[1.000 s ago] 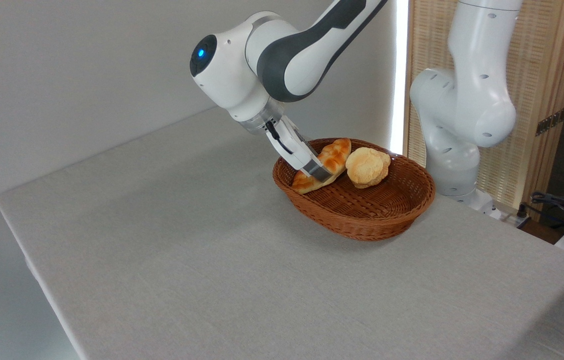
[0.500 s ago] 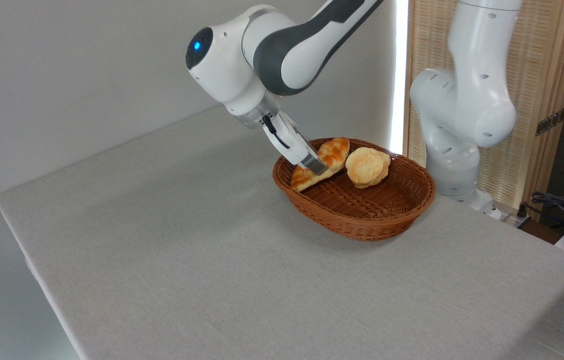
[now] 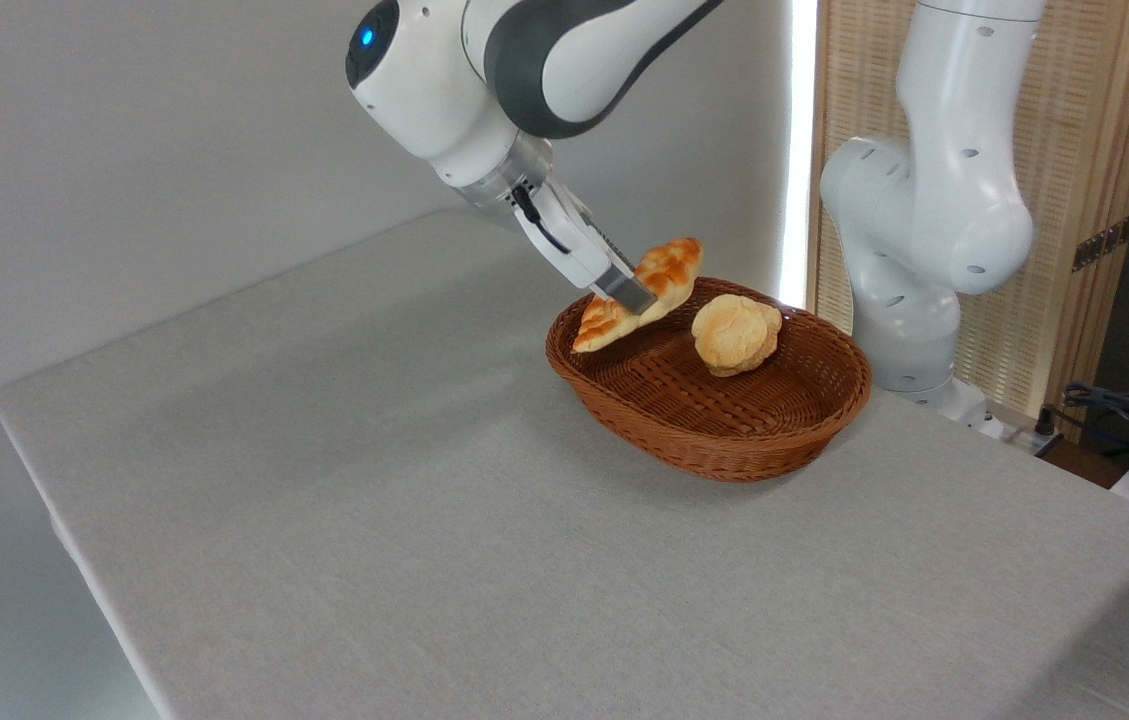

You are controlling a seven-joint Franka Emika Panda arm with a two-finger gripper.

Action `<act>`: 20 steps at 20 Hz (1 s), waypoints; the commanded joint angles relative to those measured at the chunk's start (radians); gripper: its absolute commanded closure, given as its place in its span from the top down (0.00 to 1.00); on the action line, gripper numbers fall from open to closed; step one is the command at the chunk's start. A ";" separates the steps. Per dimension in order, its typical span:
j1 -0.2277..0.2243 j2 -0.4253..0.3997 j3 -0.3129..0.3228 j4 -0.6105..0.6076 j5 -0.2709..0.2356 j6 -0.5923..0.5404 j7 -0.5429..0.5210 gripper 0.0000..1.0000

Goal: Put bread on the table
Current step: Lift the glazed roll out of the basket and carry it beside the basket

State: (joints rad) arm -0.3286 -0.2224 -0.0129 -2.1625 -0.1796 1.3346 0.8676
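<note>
Pick is done: your gripper [image 3: 627,297] has its jaws clamped on the bread [image 3: 640,293], held tilted just above the basket [image 3: 724,440] rim beside the bun [image 3: 735,333]; carrying it to the counter [image 3: 374,480] remains.

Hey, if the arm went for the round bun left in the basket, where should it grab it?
Grip the round bun across its widest middle, coming from above. It sits exposed against the far wall of the basket, whose rim blocks low sideways approaches; the domed top offers no edge.
</note>
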 commanded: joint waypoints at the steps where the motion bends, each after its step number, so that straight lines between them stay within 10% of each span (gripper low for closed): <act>1: 0.002 0.005 0.039 0.082 0.019 -0.067 0.027 0.48; 10: 0.005 0.052 0.054 0.274 0.048 -0.023 0.016 0.47; 20: 0.060 0.192 0.056 0.343 0.046 0.326 0.007 0.47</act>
State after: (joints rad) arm -0.2751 -0.0884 0.0373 -1.8515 -0.1383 1.5966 0.8701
